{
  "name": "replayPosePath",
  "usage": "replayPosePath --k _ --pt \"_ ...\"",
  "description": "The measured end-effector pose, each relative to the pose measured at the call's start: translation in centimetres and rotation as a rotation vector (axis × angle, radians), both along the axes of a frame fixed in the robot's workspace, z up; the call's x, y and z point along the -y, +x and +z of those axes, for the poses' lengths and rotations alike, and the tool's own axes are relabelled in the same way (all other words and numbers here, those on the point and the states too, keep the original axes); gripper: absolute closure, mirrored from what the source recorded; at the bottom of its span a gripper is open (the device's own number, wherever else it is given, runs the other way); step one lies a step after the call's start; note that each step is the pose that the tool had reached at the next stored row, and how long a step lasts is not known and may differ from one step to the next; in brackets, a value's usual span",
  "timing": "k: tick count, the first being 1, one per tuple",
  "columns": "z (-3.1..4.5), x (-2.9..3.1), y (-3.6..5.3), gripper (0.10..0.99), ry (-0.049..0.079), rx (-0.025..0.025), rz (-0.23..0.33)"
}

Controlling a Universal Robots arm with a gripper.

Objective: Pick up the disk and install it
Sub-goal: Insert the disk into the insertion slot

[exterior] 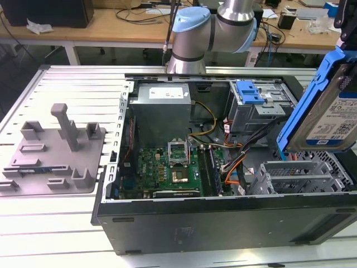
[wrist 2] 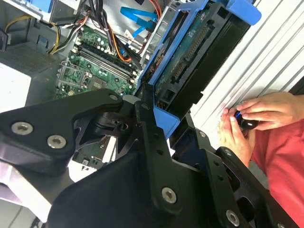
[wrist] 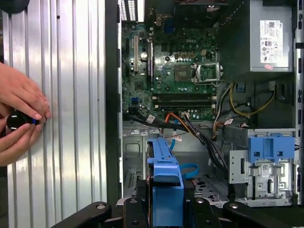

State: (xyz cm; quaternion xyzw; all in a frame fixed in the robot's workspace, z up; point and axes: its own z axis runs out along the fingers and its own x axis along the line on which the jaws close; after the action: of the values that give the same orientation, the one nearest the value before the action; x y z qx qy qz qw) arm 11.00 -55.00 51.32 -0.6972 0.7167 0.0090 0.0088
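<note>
The disk (exterior: 326, 114), a silver drive with a white-and-blue label in a blue plastic bracket, hangs tilted in the air at the exterior view's right, above the open computer case (exterior: 223, 218). My gripper (exterior: 345, 30) is shut on its upper end. In the second wrist view the black fingers (wrist 2: 145, 118) clamp the bracket, with the disk (wrist 2: 190, 57) showing its circuit-board side and my gripper (wrist 2: 166, 114) around its end. In the first wrist view the disk (wrist: 164, 178) is edge-on, held by my gripper (wrist: 164, 211) over the case's drive-bay area.
The case holds a motherboard (exterior: 170, 164), a grey power supply (exterior: 162, 106), a metal drive cage (exterior: 301, 173), loose cables and a blue latch (exterior: 249, 92). A grey fixture plate (exterior: 56, 151) lies at the exterior view's left. A person's hands (wrist: 19, 118) hold a small black object beside the case.
</note>
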Motion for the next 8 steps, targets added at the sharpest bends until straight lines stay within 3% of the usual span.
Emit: replayPosePath --k 4,8 --pt "-0.07 0.0 0.0 0.718 0.0 0.0007 0.001" --pt "-0.16 0.0 -0.01 0.718 0.0 0.0007 0.042"
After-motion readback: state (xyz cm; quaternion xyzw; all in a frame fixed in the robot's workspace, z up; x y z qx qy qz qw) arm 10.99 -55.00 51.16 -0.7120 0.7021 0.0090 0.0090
